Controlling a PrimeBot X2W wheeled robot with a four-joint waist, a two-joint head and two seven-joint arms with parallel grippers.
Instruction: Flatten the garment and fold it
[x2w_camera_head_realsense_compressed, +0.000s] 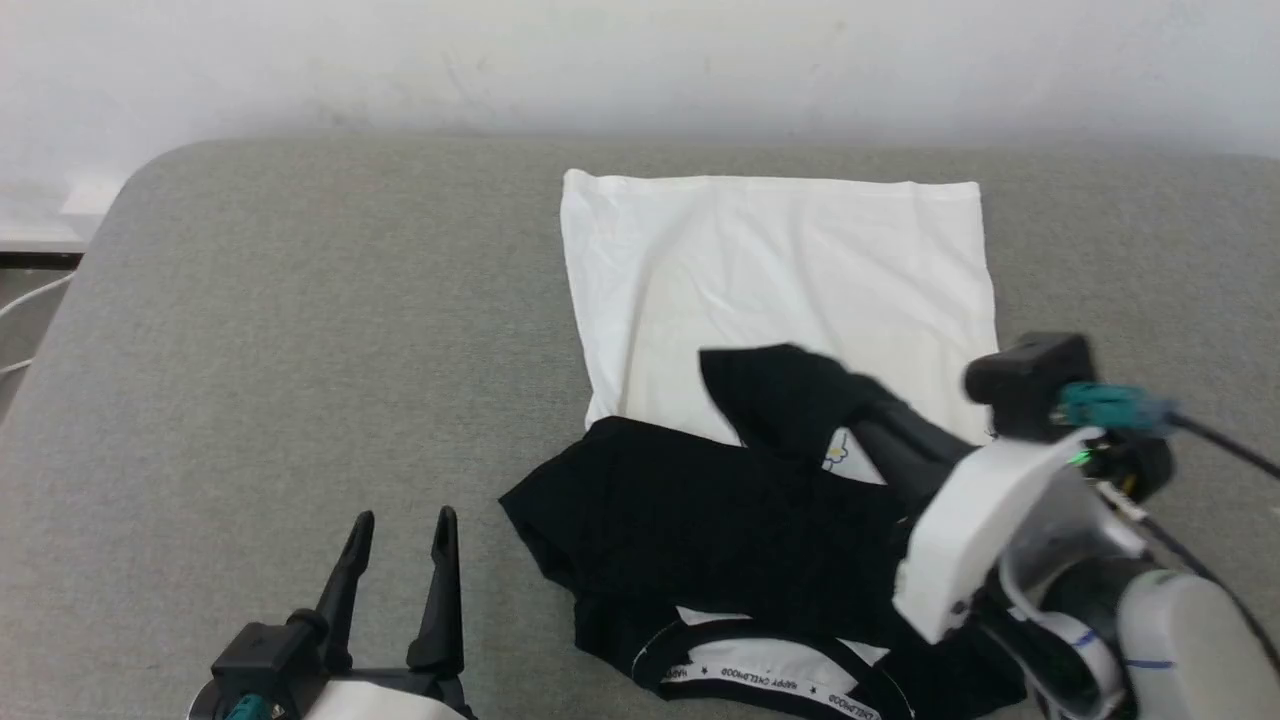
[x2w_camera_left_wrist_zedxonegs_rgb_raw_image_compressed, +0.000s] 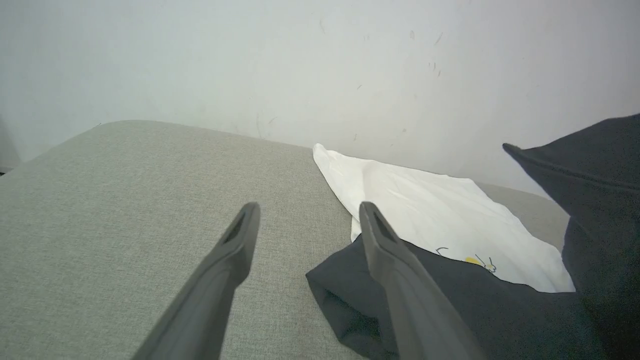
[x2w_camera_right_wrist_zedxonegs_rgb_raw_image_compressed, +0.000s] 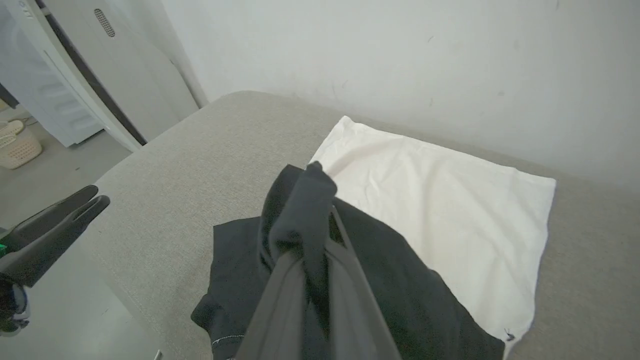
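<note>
Head view shows my right gripper (x2w_camera_head_realsense_compressed: 868, 425) closed on a black sleeve (x2w_camera_head_realsense_compressed: 780, 390) of the garment (x2w_camera_head_realsense_compressed: 780, 270), which lies right of centre on the grey table (x2w_camera_head_realsense_compressed: 300, 350), soft and light I judge, best pinched at sleeve edges; my left gripper (x2w_camera_head_realsense_compressed: 405, 518) stands wide open, empty; my forearm (x2w_camera_head_realsense_compressed: 985, 530) hides the garment's near right part.

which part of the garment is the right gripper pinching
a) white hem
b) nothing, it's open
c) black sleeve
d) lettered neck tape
c: the right gripper is shut on the black sleeve, holding it up over the white body of the garment.
</note>
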